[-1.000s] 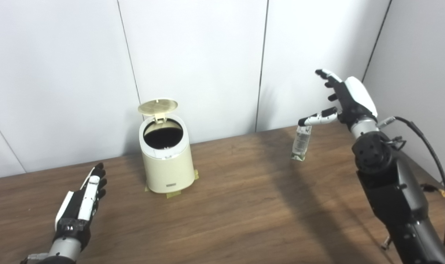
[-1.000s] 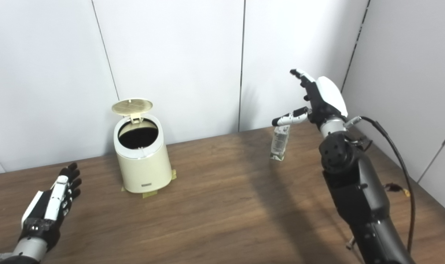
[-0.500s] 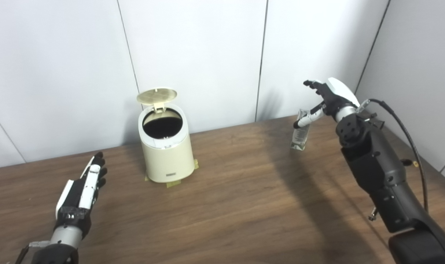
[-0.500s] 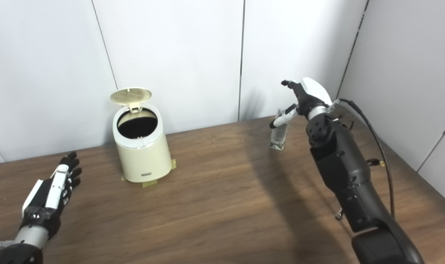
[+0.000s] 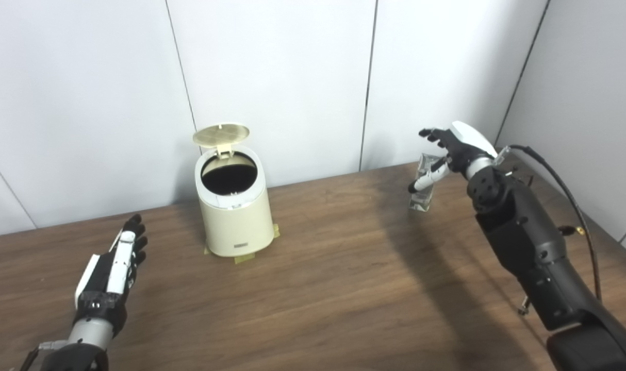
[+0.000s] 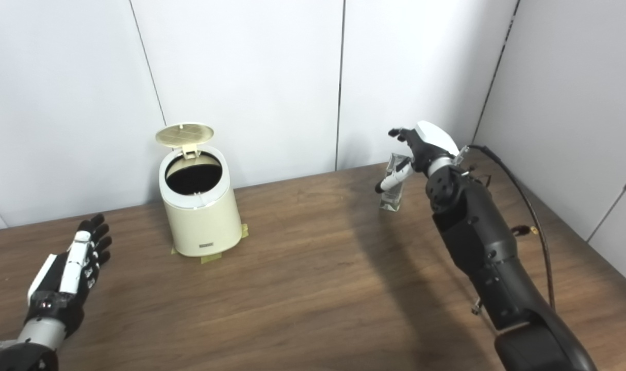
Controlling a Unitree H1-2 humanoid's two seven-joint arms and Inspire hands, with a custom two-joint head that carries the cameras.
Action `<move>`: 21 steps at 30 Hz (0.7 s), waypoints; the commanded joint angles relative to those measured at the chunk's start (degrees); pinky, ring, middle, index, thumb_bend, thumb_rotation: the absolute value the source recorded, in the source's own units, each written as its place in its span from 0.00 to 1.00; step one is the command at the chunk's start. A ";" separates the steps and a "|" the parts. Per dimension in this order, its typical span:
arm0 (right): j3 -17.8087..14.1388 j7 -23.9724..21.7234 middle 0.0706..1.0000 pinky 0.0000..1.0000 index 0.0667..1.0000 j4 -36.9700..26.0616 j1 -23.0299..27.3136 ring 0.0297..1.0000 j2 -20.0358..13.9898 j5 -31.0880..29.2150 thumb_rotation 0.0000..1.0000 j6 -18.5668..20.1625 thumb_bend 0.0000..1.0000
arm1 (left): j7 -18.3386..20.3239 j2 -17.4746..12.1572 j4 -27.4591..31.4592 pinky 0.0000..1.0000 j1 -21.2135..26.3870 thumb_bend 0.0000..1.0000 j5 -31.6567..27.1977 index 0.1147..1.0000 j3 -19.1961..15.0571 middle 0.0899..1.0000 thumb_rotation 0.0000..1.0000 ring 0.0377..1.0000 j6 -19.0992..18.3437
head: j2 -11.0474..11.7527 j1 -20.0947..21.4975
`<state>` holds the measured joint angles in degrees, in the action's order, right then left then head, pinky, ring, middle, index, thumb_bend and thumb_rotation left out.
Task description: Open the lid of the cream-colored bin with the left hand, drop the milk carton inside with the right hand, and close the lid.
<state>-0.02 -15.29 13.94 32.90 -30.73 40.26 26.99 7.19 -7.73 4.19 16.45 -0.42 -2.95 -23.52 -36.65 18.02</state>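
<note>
— Where does the job stand?

— The lid (image 5: 221,134) of the cream-colored bin (image 5: 234,208) stands tipped up at the back, the dark mouth showing. That first step looks done. The left hand (image 5: 110,267) is raised above the table (image 5: 323,288), well to the left of the bin and nearer us, fingers spread, holding nothing.

— And the milk carton?

— The milk carton (image 6: 394,188) is upright on the table, well to the right of the bin, near the back wall. The right hand (image 6: 420,149) hangs over its top, fingers apart, thumb across its front; not closed on it.

— So what's left?

— By my reckoning: grasp the carton, carry it over to the bin, drop it in, close the lid.
</note>
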 commanded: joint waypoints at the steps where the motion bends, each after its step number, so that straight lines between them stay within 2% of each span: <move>1: -0.36 2.01 0.83 0.67 0.83 -0.29 2.20 0.81 -1.55 -0.07 0.14 -0.13 0.98 | -0.65 -0.26 1.92 0.99 2.22 0.54 -0.34 1.00 -0.23 1.00 1.00 0.99 0.97 | -0.14 0.07; 3: -0.14 2.64 0.81 0.65 0.82 0.23 2.10 0.78 -1.68 -0.69 0.13 -0.26 0.97 | -0.65 -0.25 1.96 0.99 2.23 0.53 -0.44 1.00 -0.27 1.00 1.00 0.99 1.05 | -0.23 0.07; 10: -0.55 4.14 0.83 0.73 0.81 1.23 1.70 0.82 -1.69 -2.98 0.09 -0.42 0.95 | -0.24 -0.61 2.46 1.00 2.16 0.53 -0.47 1.00 -0.04 1.00 1.00 0.99 0.41 | -0.77 0.40; 17: 0.68 6.42 0.81 0.71 0.79 3.54 1.32 0.79 -2.47 -4.30 0.11 -1.99 0.95 | 0.02 -0.92 2.54 1.00 2.03 0.53 -0.59 1.00 0.13 1.00 1.00 1.00 0.31 | -1.07 0.25; 21: 1.67 8.69 0.80 0.70 0.78 4.89 1.27 0.78 -2.59 -4.49 0.09 -4.01 0.95 | 0.18 -1.23 2.65 1.00 2.05 0.52 -0.45 1.00 0.44 0.99 1.00 0.99 0.19 | -1.20 0.34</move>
<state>1.80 -8.78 19.31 31.69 -31.09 35.92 25.21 7.31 -8.08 4.41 16.41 -0.75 -2.65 -23.89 -37.79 18.28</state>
